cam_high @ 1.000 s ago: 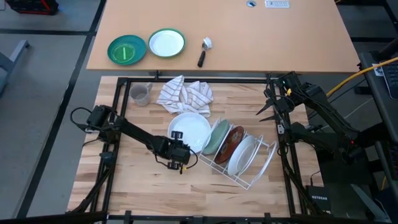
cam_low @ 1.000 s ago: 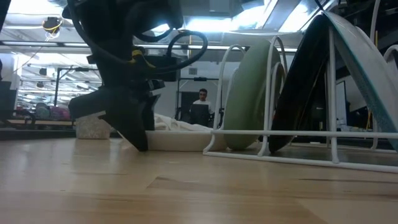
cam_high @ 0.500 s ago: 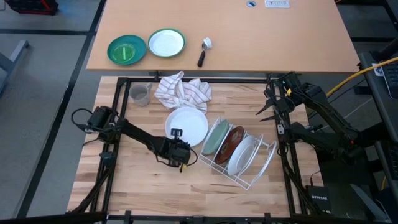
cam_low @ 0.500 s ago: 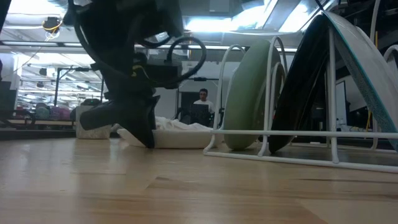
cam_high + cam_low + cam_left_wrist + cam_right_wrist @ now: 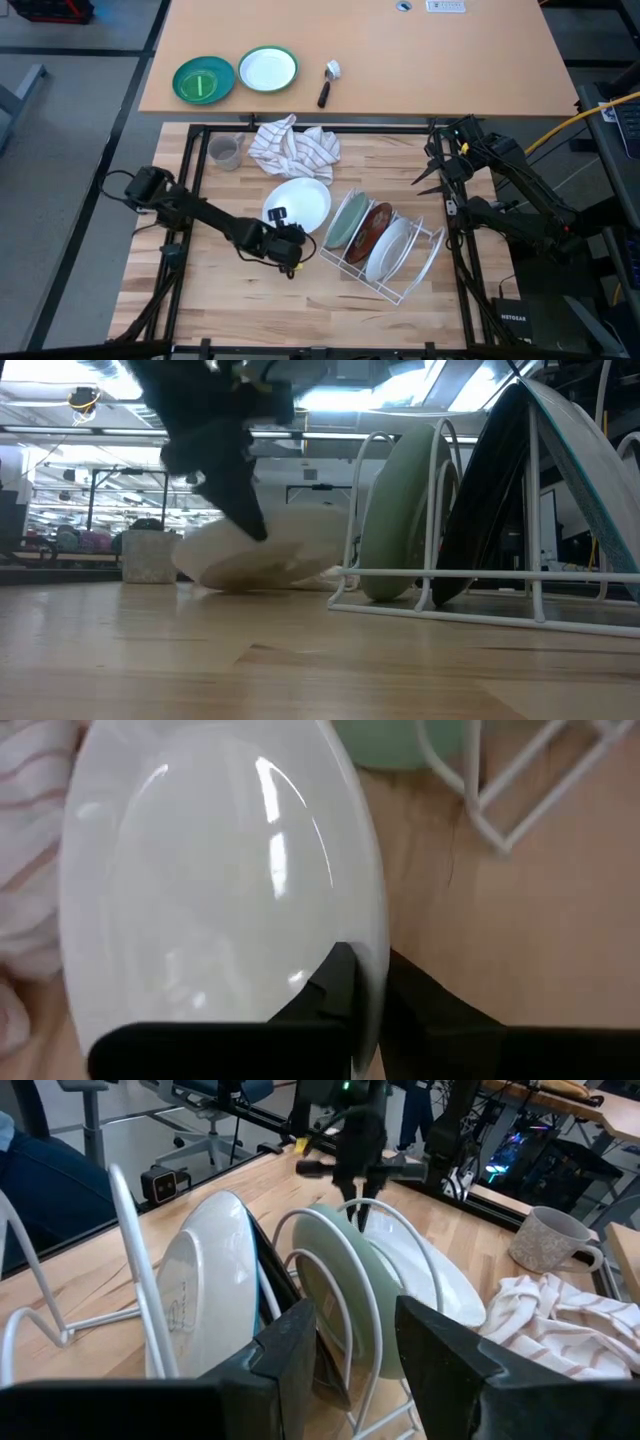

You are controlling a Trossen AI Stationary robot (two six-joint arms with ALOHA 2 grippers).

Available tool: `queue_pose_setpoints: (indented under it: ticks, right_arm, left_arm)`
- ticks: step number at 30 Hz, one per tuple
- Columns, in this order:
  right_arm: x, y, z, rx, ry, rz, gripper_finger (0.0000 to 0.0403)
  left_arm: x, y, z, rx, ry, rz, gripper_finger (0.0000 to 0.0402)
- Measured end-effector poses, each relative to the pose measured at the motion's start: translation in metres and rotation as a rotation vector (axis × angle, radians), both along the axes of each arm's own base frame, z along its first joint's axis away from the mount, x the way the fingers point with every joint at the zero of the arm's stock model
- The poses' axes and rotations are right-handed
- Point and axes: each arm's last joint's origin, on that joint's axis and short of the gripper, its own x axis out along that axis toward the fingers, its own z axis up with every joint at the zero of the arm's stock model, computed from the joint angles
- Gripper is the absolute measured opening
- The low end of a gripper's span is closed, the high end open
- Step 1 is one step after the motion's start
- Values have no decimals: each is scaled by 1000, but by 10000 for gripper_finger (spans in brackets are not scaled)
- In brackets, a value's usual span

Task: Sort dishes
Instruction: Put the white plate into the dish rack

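My left gripper [image 5: 281,219] is shut on a plain white plate [image 5: 300,200] lying left of the white wire rack [image 5: 403,283]. The plate [image 5: 262,550] is tilted, with its near rim raised. In the rack, on edge, stand a pale green plate [image 5: 346,220], a dark red plate [image 5: 375,229] and a white plate [image 5: 391,249]. My right gripper [image 5: 360,1370] waits open at the table's right side, looking over the rack toward the left arm. My left gripper pinches the white plate's near rim [image 5: 372,952] between its two fingers, one finger [image 5: 334,982] on the upper face and one beneath. The fingers come slanting down from the near side. The near rim is lifted and the plate's far part [image 5: 215,573] stays low on the table.
A striped towel [image 5: 297,148] and a small grey mug [image 5: 225,151] lie just beyond the plate. On the tan table behind are a green plate [image 5: 204,80], a green-rimmed white plate [image 5: 268,69] and a small brush [image 5: 327,84]. Bare wood lies near the front edge.
My left gripper has shut on the white plate's near rim and risen. The plate first slid a little toward the far edge against the towel. Then its near rim came up while its far part stayed low.
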Motion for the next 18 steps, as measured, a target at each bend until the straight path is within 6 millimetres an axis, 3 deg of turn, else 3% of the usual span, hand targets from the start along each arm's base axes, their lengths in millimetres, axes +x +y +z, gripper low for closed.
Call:
queue_pose_setpoints:
  ticks: [12, 18]
  right_arm:
    - [0, 0, 0, 0, 0, 0, 145]
    - [0, 0, 0, -1, 0, 0, 145]
  left_arm:
    - [-29, -2, 68, -164, -270, 124, 1]
    - [-42, 3, 94, -148, -377, 146, 1]
